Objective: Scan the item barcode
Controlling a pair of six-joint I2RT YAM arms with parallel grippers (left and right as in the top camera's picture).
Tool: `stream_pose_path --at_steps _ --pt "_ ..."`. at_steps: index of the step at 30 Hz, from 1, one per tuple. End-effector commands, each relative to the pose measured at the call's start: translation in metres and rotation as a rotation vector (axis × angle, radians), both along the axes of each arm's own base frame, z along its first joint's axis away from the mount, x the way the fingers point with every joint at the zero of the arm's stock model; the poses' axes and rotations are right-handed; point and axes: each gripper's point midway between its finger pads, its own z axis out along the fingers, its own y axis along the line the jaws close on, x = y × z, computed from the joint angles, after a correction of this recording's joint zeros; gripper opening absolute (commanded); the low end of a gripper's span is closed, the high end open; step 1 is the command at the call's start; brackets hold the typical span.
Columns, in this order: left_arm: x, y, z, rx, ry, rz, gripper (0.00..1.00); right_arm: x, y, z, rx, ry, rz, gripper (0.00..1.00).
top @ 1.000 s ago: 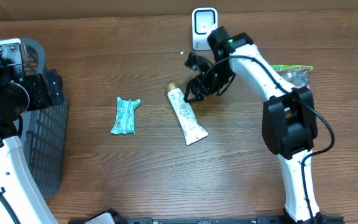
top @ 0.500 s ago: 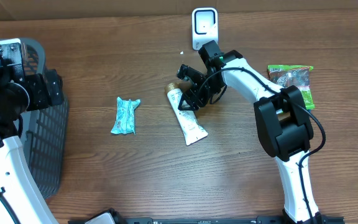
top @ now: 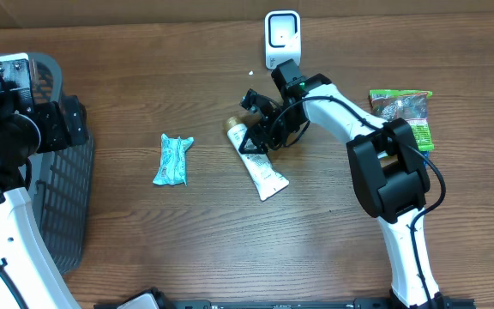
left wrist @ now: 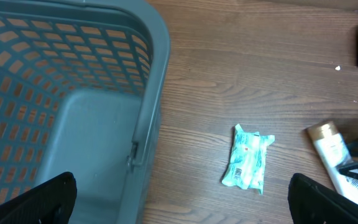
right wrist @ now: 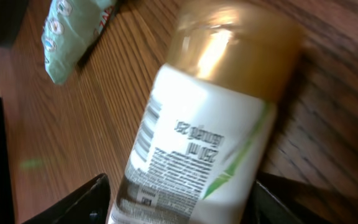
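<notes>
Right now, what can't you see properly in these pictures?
- White tube, right wrist view: the print is blurred, and the lower end is cut off by the bottom edge.
- Same tube, overhead: the neck is covered by the right gripper. Whether the jaws squeeze it, I cannot tell.
- Green snack bag, overhead: one corner is behind the right arm.
- Basket, left wrist view: cut off by the left and top edges.
</notes>
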Motion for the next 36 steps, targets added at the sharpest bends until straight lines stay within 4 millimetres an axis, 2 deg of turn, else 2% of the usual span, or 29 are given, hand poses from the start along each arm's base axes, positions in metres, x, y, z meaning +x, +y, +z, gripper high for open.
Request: stream_pose_path --at_steps 1,6,10,14,16,18,23,26,28,30,33,36 --pt "0.001 0.000 0.004 0.012 -0.010 -0.015 1.00 -0.010 0.010 -0.020 -0.075 0.067 -0.054 0.67" --pt "0.001 0.000 0.004 0.012 -0.010 -0.015 1.00 -0.002 0.005 -0.045 -0.240 0.053 -0.177 0.40" --pt "0.001 0.000 0.004 0.012 -0.010 -0.015 0.99 -0.001 0.003 -0.047 -0.253 0.072 -0.203 0.22" --pt "0.001 0.000 0.004 0.012 -0.010 -0.015 1.00 0.001 0.000 -0.044 -0.240 0.117 -0.248 0.11" --pt "0.001 0.000 0.004 0.012 -0.010 -0.015 1.00 0.004 0.000 -0.037 -0.203 0.145 -0.250 0.09" --pt "0.001 0.000 0.004 0.012 -0.010 -0.015 0.99 0.016 -0.005 -0.024 -0.156 0.161 -0.272 0.08" --pt "0.001 0.000 0.004 0.012 -0.010 -0.015 0.99 0.058 -0.029 -0.013 -0.112 0.210 -0.470 0.08" --pt "0.001 0.000 0.004 0.012 -0.010 -0.015 1.00 0.079 -0.055 -0.022 -0.182 0.243 -0.655 0.05" --pt "0.001 0.000 0.004 0.012 -0.010 -0.015 1.00 0.084 -0.065 -0.028 -0.230 0.240 -0.722 0.07" --pt "0.001 0.000 0.004 0.012 -0.010 -0.015 1.00 0.084 -0.071 -0.032 -0.264 0.246 -0.762 0.20" --pt "0.001 0.000 0.004 0.012 -0.010 -0.015 1.00 0.082 -0.068 -0.033 -0.269 0.252 -0.762 0.33" --pt "0.001 0.000 0.004 0.012 -0.010 -0.015 0.99 0.072 -0.068 -0.035 -0.298 0.279 -0.755 0.53"
